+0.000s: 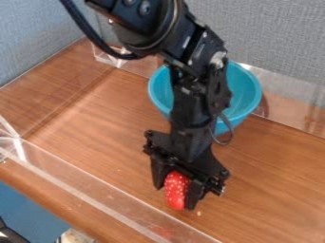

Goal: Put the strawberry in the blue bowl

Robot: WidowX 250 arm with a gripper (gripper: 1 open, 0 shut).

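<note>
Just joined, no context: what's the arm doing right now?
The arm's gripper points straight down at the wooden table, its fingers on either side of the red strawberry. Whether the strawberry has left the table can't be told. The blue bowl sits behind the arm, with no strawberry in it yet.

I see the strawberry low in the frame, a little right of centre: small, bright red, speckled, resting on the brown wood surface. Its upper part is hidden, so I cannot make out the green cap. The blue bowl sits upright in the upper right of the frame, round, deep and glossy teal, partly covered, well apart from the strawberry.
</note>
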